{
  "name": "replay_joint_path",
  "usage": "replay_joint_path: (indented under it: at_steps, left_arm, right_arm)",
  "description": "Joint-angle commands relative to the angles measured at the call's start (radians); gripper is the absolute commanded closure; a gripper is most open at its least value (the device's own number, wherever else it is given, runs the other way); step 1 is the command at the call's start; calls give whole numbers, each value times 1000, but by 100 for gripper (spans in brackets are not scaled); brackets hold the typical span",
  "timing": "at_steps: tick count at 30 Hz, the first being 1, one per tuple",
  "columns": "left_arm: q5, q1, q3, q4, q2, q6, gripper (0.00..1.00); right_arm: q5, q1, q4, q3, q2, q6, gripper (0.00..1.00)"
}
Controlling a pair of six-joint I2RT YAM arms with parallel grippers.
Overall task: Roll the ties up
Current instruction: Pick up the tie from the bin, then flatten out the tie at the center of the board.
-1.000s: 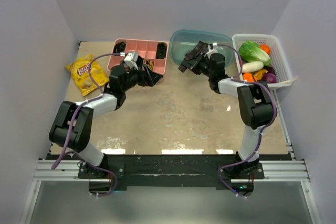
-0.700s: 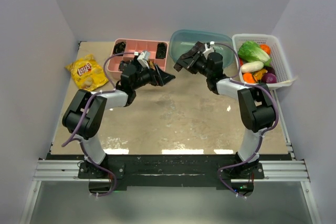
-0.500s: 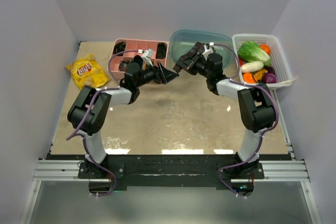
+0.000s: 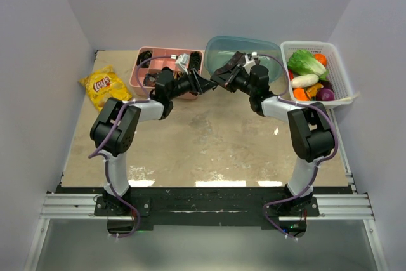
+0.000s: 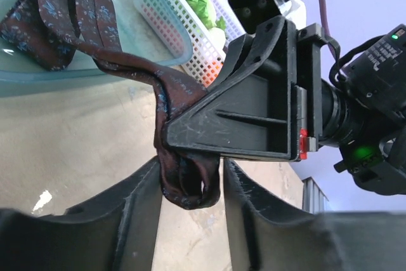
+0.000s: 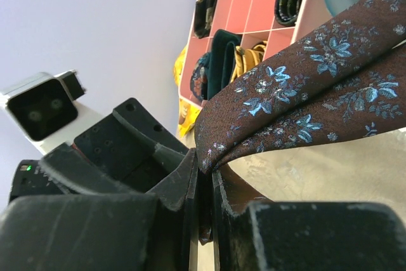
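Overhead view above table (image 4: 203,138); close wrist views face to face, tie (image 5: 57,23) in both.

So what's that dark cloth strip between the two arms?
A tie: dark maroon fabric with small blue flowers. One part lies bunched in the teal tub; the rest stretches over its rim. The right gripper has its jaws shut on the folded end, which also sits between the left gripper's jaws.
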Motion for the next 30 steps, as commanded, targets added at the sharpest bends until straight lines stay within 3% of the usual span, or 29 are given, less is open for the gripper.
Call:
replay_joint_path:
  at_steps: [1,2,5,7,9,11,12,18,19,30]
  left_arm:
    - [37,-8,31,62,17,-20,67]
    - [38,-8,19,73,17,-31,80]
    - [38,-8,3,102,8,-43,100]
    - [42,-5,3,102,-6,-40,100]
    - [41,1,3,72,-47,-17,100]
    - [36,15,11,41,-107,18,100]
    - [34,20,17,-2,-130,34,100]
    - [24,51,121,-247,-294,175,100]
    - [18,51,138,-282,-311,198,100]
    - [-62,51,233,-553,-618,359,100]
  right_arm:
    - [-22,6,51,-7,-65,29,97]
    - [-22,6,54,-9,-65,30,97]
    - [-34,6,54,-2,-68,32,93]
    - [-35,6,53,-9,-76,26,84]
    - [-31,4,42,-21,-99,15,61]
    - [-20,3,-12,-24,-120,-23,48]
    - [-6,3,-38,-27,-143,-43,37]
    - [65,-5,-214,-79,-269,-187,5]
    - [79,-5,-248,-90,-283,-215,1]
    - [136,-37,-358,-93,-304,-214,1]
